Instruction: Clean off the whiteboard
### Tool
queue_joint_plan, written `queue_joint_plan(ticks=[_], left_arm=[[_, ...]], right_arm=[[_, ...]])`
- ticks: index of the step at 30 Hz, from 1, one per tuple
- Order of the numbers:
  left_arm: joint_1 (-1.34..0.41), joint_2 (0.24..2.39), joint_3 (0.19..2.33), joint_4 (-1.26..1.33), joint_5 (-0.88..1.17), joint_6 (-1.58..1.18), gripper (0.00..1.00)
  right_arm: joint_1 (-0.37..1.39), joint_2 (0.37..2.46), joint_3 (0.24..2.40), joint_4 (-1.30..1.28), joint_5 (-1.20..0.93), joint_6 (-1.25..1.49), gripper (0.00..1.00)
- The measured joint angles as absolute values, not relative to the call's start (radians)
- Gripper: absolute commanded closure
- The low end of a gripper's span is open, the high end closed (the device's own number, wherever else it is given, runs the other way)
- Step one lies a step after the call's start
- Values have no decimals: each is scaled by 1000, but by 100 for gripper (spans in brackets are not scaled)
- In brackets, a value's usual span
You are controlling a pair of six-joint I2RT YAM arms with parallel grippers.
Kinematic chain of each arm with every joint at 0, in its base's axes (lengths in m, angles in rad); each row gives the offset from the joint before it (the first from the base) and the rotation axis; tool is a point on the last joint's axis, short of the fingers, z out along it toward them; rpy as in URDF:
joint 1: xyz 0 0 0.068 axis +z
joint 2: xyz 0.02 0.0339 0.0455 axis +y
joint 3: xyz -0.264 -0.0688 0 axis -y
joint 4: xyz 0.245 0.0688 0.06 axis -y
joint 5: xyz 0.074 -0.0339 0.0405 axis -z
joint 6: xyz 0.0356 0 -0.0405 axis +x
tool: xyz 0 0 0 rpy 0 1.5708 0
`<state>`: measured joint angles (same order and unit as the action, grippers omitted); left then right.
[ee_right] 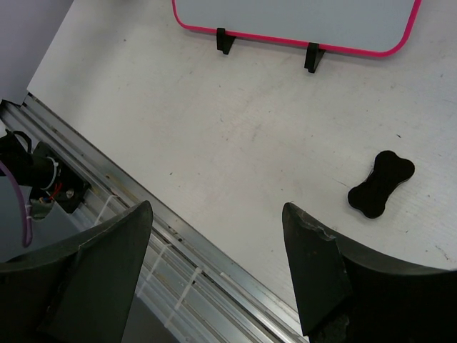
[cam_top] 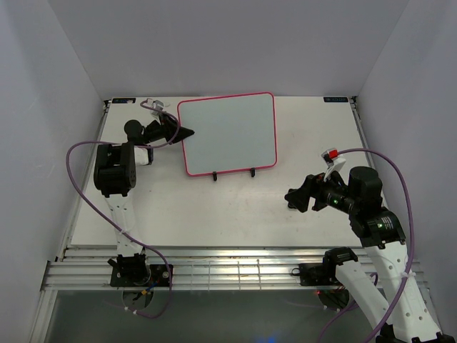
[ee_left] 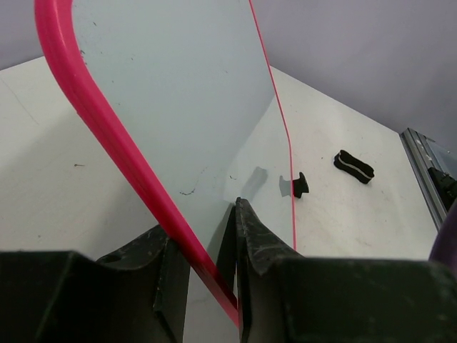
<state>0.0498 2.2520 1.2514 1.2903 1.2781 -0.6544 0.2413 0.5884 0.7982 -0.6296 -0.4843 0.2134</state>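
Observation:
The whiteboard [cam_top: 227, 132] with its pink-red frame stands tilted on two small black feet at the middle back. Its face looks blank apart from faint specks [ee_left: 189, 191]. My left gripper [cam_top: 187, 133] is shut on the board's left frame edge [ee_left: 107, 136], which runs between its fingers [ee_left: 250, 243]. My right gripper [cam_top: 291, 199] is open and empty above the table, front right of the board. The black bone-shaped eraser [ee_right: 380, 184] lies on the table under the right gripper's fingertips. It also shows in the left wrist view [ee_left: 353, 166].
An aluminium rail [cam_top: 214, 264] runs along the near table edge, also below the right gripper [ee_right: 143, 214]. Grey walls close in the left, back and right sides. The board's feet [ee_right: 312, 57] jut out in front of the board.

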Motion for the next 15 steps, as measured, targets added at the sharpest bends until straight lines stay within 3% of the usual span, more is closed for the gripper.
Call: queue_joint_plan(ticks=[3,5,6,7,9,10,15], left_arm=[[50,2252,1251,1290,1280,-651,78],[50,2252,1251,1290,1280,-649,69],[50,2252,1251,1288,1280,-647,57],[50,2251,1251,1288,1280,-636,51],[49,2252,1246,1302,1290,-555,50],[49,2252,1235,1300,1295,-531,3],[53,2254,1206,1316,1321,-414,2]], right_arm=[[242,588,798,-630,-487,214,21],[242,588,798,-630,-487,214,21],[242,588,798,-630,-487,213,21],[241,587,798,-630,-487,213,21],[241,583,798,-630,-487,213,21],[242,582,798,-629,-487,213,21],[241,574,798,-629,-490,213,21]])
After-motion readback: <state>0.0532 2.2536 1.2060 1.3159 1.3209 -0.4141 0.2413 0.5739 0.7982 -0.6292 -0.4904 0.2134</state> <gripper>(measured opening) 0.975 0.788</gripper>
